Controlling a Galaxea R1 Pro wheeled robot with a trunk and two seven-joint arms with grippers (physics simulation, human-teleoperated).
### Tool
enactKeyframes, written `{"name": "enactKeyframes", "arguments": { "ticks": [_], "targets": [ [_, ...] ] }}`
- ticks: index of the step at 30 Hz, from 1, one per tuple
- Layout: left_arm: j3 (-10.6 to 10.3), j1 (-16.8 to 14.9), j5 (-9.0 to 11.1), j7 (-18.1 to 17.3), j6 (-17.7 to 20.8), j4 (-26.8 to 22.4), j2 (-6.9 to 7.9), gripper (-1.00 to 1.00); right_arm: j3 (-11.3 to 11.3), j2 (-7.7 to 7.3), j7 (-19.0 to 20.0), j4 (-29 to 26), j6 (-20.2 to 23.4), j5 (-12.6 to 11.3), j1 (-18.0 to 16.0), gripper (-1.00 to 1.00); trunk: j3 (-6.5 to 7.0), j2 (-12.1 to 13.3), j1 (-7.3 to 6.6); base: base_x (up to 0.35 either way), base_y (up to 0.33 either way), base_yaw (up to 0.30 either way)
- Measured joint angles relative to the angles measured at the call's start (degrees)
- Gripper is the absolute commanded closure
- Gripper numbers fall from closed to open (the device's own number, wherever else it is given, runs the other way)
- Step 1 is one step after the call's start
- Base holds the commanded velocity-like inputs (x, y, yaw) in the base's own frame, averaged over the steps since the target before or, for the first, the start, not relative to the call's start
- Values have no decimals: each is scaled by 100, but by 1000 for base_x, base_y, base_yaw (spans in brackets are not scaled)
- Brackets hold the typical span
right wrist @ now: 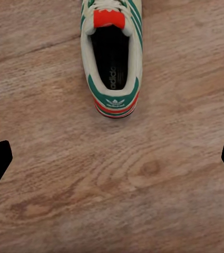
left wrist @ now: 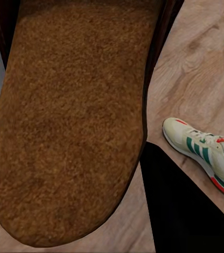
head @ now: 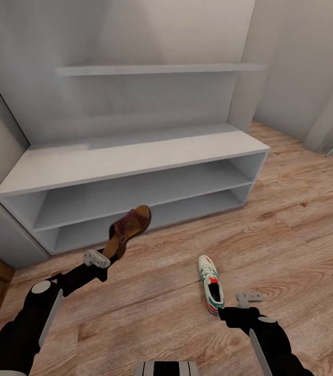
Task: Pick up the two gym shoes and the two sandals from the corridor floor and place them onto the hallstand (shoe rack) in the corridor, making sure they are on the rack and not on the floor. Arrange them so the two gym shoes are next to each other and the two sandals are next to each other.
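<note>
Left gripper clamps one sandal aloft before hallstand; right gripper spread wide, empty, behind one gym shoe on floor.

Home corridor: grey shoe rack against the wall, wood-plank floor (sneaker lying loose), pale walls.

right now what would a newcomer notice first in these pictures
A brown sandal held up off the floor by the left gripper, in front of the pale grey shoe rack with its bare shelves. Then one white and green gym shoe on the wood floor, just ahead of the open right gripper.
</note>
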Motion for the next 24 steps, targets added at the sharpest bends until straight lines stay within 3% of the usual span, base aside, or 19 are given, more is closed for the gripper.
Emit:
{"name": "enactKeyframes", "arguments": {
  "ticks": [2, 4, 10, 15, 16, 19, 21, 24],
  "targets": [
    [-12, 0, -8, -23, -3, 6, 5, 100, -3, -2, -1, 4, -98, 4, 0, -100, 0, 0, 0, 0, 0, 0],
    [-133, 0, -138, -35, -4, 17, 12, 100, -14, -7, 1, 8, -566, 3, 0, -100, 0, 0, 0, 0, 0, 0],
    [-733, 0, -793, -55, -15, 26, 7, 100, -1, 0, 1, 29, -2049, -1, -1, -100, 0, 0, 0, 0, 0, 0],
    [-845, -1, -905, -55, -17, 26, 7, 100, 0, 0, -1, 135, -2497, -4, -1, -100, 0, 0, 0, 0, 0, 0],
    [-859, -1, -917, -56, -16, 26, 4, 100, -1, 0, -2, 680, -2756, -4, -9, -100, -1, 0, 1, 0, 0, 0],
    [-862, -1, -917, -56, -17, 26, 3, 100, 0, 0, -2, 1441, -3266, -5, -37, -100, 0, 0, 0, 0, 0, 0],
    [-863, -1, -915, -57, -17, 24, 3, 100, -4, 2, -2, 2199, -3833, -6, -64, -100, 0, 0, 0, 0, 0, 0],
    [-864, -1, -914, -57, -17, 20, 3, 100, -1, 3, -2, 2779, -4181, -12, -162, -100, 0, 0, 0, 0, 0, 0]
  ]
}}
